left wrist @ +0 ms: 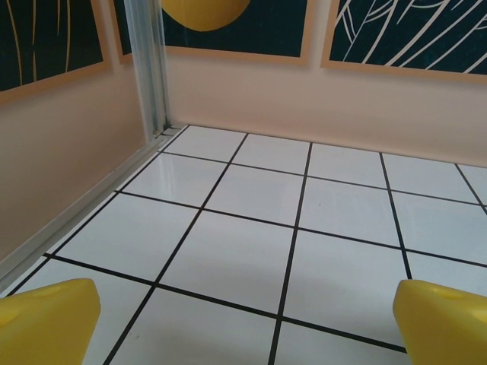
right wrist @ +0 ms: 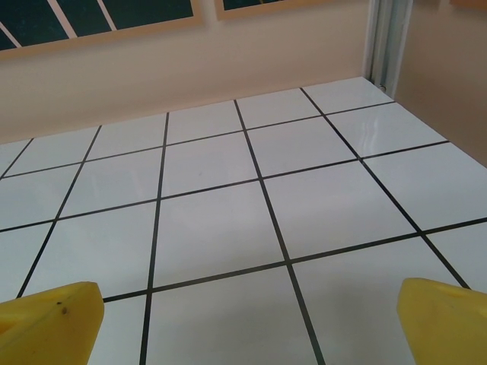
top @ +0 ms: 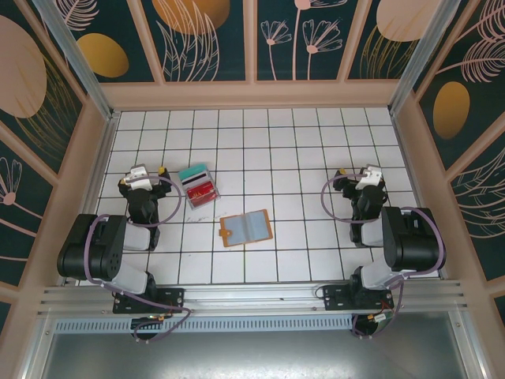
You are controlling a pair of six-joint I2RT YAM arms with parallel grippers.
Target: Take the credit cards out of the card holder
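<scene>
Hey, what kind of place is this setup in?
Probably a robot test cell: a white gridded tabletop walled by leaf-print panels, with a left arm and right arm bolted to an aluminium rail.

Lab enclosure: grid-tiled table (top: pixel 316 142), patterned walls (top: pixel 213 39)

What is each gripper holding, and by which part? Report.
Nothing is held. Left gripper and right gripper stand open over the tiles; the card holder lies untouched between them.

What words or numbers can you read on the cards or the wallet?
None can be read.
Cards: any print is too small and blurred to read.
Holder: no words or numbers to see.
Wall panels: leaf and flower drawings, no words.
</scene>
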